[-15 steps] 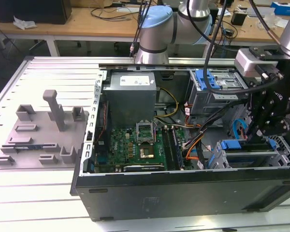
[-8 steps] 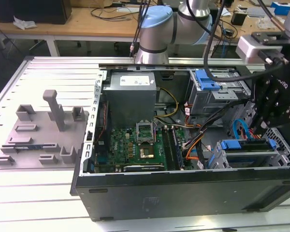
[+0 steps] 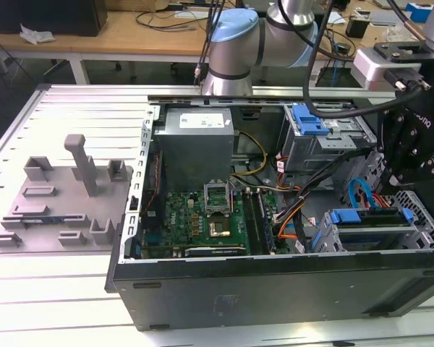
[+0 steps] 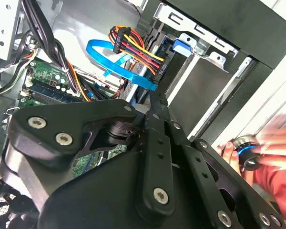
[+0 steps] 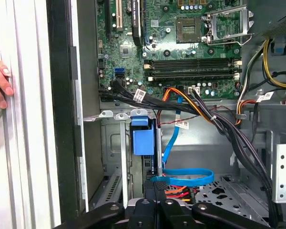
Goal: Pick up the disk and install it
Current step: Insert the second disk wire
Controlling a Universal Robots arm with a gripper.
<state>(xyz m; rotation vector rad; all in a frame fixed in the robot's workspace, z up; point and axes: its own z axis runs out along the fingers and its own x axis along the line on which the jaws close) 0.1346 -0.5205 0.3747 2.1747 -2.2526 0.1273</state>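
Disk (image 5: 144, 139) sits edge-up in its bay slot beneath my fingers (image 5: 155, 188), which are pinched closed on it; seating it straight seems the step in hand.

Even, bright overhead light fills the exterior view; the pale slatted tabletop (image 3: 65, 289) gleams almost white, while the computer case (image 3: 275, 289) interior sits in soft shadow. In the second wrist view a hand (image 4: 271, 157) smears with motion blur, and the near black claw (image 4: 155, 112) linkage is soft. The first wrist view is crisp on the motherboard (image 5: 181, 47); the white rails beside it wash out.
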